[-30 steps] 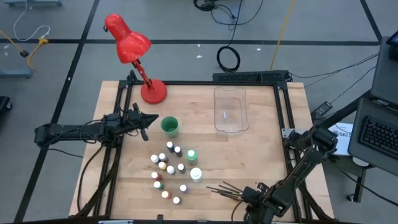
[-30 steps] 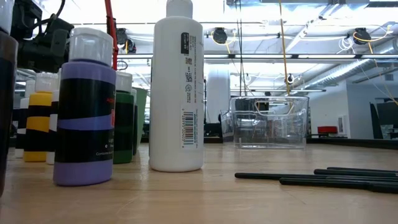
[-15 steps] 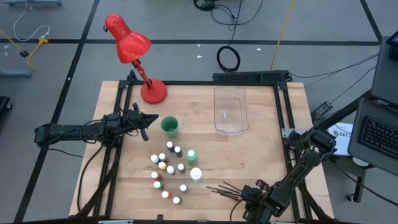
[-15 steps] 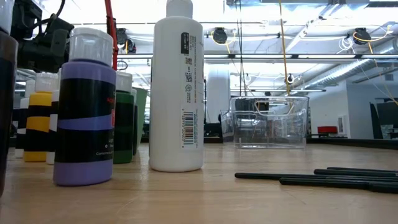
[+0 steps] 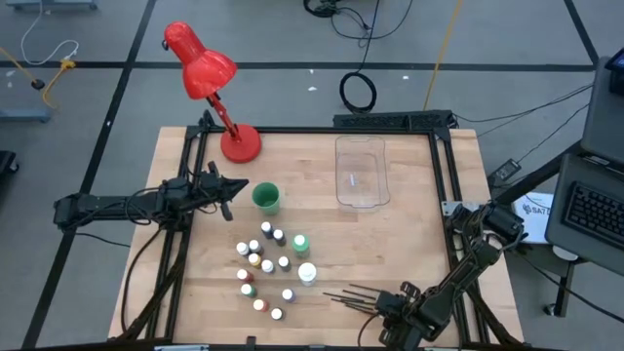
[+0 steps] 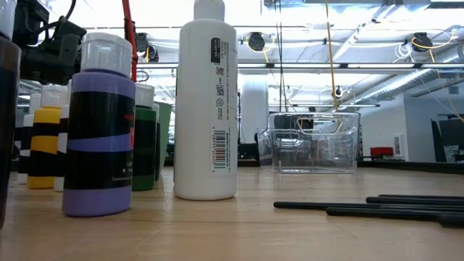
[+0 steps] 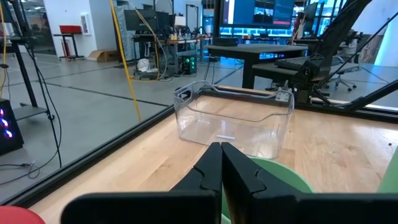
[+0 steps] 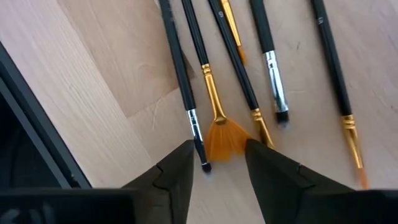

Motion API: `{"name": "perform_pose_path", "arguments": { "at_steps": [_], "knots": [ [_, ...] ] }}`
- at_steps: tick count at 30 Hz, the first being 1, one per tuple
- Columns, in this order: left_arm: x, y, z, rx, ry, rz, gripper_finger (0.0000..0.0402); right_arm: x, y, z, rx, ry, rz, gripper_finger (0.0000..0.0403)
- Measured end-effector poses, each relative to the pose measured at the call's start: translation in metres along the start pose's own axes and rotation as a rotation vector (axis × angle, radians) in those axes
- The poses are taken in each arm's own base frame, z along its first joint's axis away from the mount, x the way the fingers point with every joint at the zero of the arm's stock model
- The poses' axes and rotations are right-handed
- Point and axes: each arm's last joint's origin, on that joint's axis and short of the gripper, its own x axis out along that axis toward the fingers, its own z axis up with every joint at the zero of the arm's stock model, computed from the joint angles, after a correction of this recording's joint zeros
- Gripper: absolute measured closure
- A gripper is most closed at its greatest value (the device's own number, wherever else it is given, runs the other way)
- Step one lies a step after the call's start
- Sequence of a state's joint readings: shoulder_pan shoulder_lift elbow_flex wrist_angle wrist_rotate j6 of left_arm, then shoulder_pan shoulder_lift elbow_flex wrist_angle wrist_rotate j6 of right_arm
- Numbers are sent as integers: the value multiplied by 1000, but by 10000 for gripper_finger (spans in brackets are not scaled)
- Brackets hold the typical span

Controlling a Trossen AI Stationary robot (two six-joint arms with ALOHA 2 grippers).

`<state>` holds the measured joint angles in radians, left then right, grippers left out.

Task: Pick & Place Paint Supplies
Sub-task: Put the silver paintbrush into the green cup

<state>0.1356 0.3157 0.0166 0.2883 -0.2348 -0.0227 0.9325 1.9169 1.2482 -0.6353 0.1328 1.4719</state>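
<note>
Not much readable text here. In the low view we get a barcode and a block of tiny print on the white bottle (image 6: 208,101), plus red lettering on the purple paint bottle (image 6: 98,127), but we can't make out either. No brand we can name.

The right end effector (image 8: 217,155) hangs low over the paintbrushes (image 8: 233,68) on the table (image 8: 99,74), fingers spread with the orange fan-shaped brush (image 8: 221,134) sitting right in the gap, not pinched. Only the right wrist view shows the gold ferrules and bristles; from overhead the brushes (image 5: 353,294) are just thin dark lines just ahead of that end effector (image 5: 383,308).

The left end effector (image 7: 221,163) is pressed together, holding nothing. Its wrist view shows the green cup (image 7: 280,177) just in front of the tips and the clear plastic bin (image 7: 233,118) farther ahead. The overhead view alone shows the entire red lamp (image 5: 205,78) and the whole cluster of little paint bottles (image 5: 263,268), well apart from both end effectors.
</note>
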Motion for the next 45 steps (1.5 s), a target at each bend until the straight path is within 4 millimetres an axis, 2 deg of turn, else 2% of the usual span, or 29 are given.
{"name": "perform_pose_path", "arguments": {
  "at_steps": [9,15,19,21,30,38,42,45],
  "knots": [
    [0,0,0,0,0,0,398,1,-6,1,-17,8,-66,323],
    [0,0,0,0,0,0,398,10,-9,5,-55,19,-107,354],
    [0,0,0,0,0,0,398,8,-9,6,-72,9,-102,389],
    [0,0,0,0,0,1,398,6,-10,7,-74,-12,-103,393],
    [0,0,0,0,0,0,398,-11,-14,11,-139,-100,-109,398],
    [0,0,0,0,0,0,398,-37,-23,15,-197,-169,-136,398],
    [0,0,0,0,0,0,398,-53,-27,18,-260,-289,-152,398],
    [0,0,0,0,0,0,398,-68,-28,24,-325,-449,-156,398]
  ]
}}
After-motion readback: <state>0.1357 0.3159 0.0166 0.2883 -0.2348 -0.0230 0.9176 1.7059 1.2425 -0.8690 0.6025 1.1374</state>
